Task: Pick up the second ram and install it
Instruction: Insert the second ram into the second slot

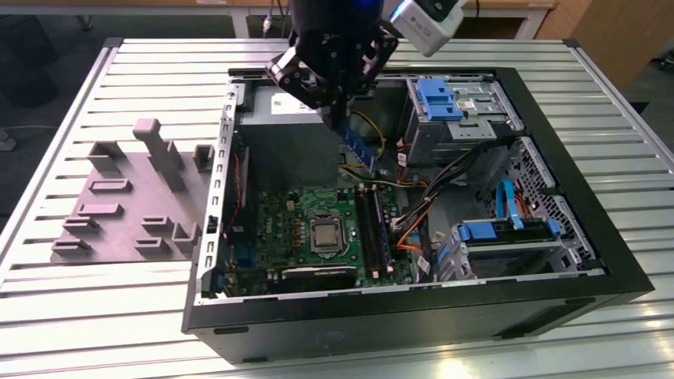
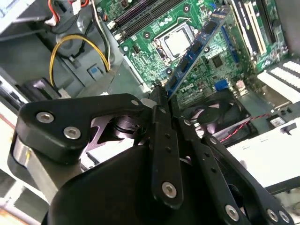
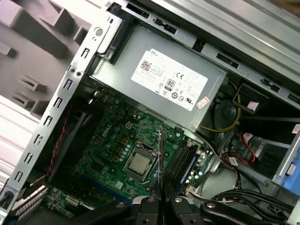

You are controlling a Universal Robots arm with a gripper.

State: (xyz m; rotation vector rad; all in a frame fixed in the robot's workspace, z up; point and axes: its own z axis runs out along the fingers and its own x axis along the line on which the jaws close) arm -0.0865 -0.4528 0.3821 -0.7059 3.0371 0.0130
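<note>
The second ram (image 1: 359, 147) hangs tilted in the air inside the open computer case, above the green motherboard (image 1: 305, 213). My gripper (image 1: 335, 110) is shut on its upper end. In the second wrist view the ram (image 2: 197, 47) stretches away from the gripper (image 2: 161, 96) past the silver processor (image 2: 178, 42). In the first wrist view the ram (image 3: 160, 164) shows edge-on, coming out of the gripper (image 3: 160, 200) between the processor (image 3: 139, 164) and the dark memory slots (image 3: 183, 164). The slots (image 1: 372, 225) lie below the stick, towards the exterior view's right.
The black case (image 1: 421, 316) lies open on a slatted metal table. A grey power supply (image 3: 164, 84) sits at the back, blue drive cages (image 1: 447, 99) and bundled cables (image 1: 421, 213) on the exterior view's right. A grey fixture plate (image 1: 126, 197) lies outside the case on the left.
</note>
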